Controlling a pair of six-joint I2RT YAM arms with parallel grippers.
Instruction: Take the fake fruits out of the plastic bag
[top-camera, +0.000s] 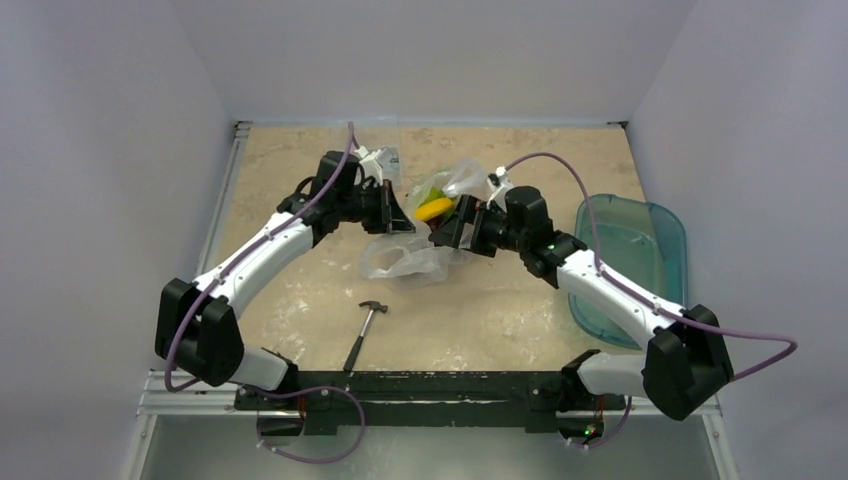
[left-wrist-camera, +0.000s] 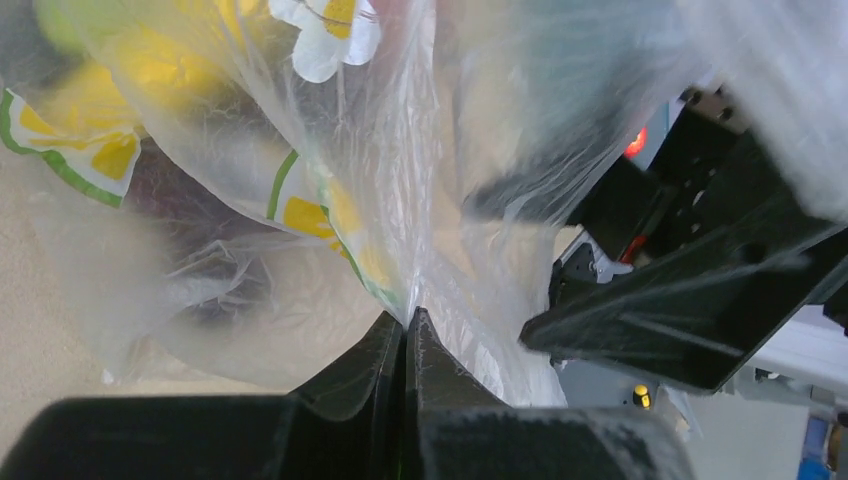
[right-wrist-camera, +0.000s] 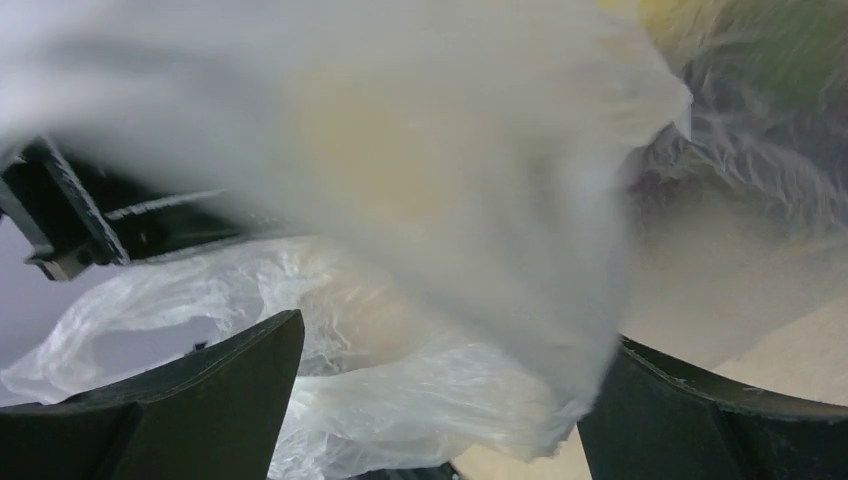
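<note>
The transparent plastic bag (top-camera: 415, 255) hangs between my two grippers over the middle of the table. A yellow banana (top-camera: 433, 209) and a green fruit (top-camera: 428, 192) show through its upper part. My left gripper (top-camera: 392, 215) is shut on a fold of the bag (left-wrist-camera: 400, 220), jaws pressed together on the film (left-wrist-camera: 410, 318). Yellow, green and dark purple fruit shapes show through the bag in the left wrist view (left-wrist-camera: 150, 90). My right gripper (top-camera: 447, 232) is open, with bag film (right-wrist-camera: 440, 400) bunched between its fingers (right-wrist-camera: 240, 370).
A hammer (top-camera: 364, 333) lies on the table in front of the bag. A teal plastic bin (top-camera: 630, 265) stands at the right edge. White walls enclose the table on three sides.
</note>
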